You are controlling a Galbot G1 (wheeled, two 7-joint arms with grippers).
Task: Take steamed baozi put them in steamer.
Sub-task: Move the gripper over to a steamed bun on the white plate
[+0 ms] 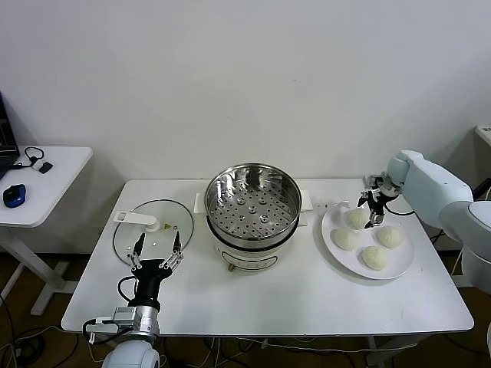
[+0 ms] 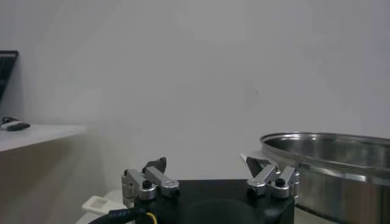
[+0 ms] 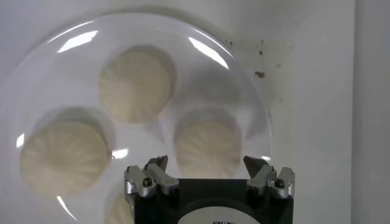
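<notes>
Several off-white baozi lie on a white plate [image 1: 399,264] at the table's right. My right gripper [image 1: 374,208] hangs open just above the back-left baozi [image 1: 356,218]; in the right wrist view [image 3: 206,163] that baozi [image 3: 207,146] sits between the spread fingers, untouched. Other baozi [image 1: 389,237] [image 1: 345,239] [image 1: 375,257] lie beside it, also seen from the wrist [image 3: 135,85] [image 3: 64,158]. The steel steamer [image 1: 253,201] with its perforated floor stands empty at the table's middle. My left gripper [image 1: 156,254] is open and empty near the front left; it also shows in the left wrist view [image 2: 207,165].
A glass lid [image 1: 152,230] with a white handle lies flat left of the steamer, just beyond the left gripper. A side table [image 1: 38,184] with a blue mouse stands far left. The steamer's rim [image 2: 329,146] shows in the left wrist view.
</notes>
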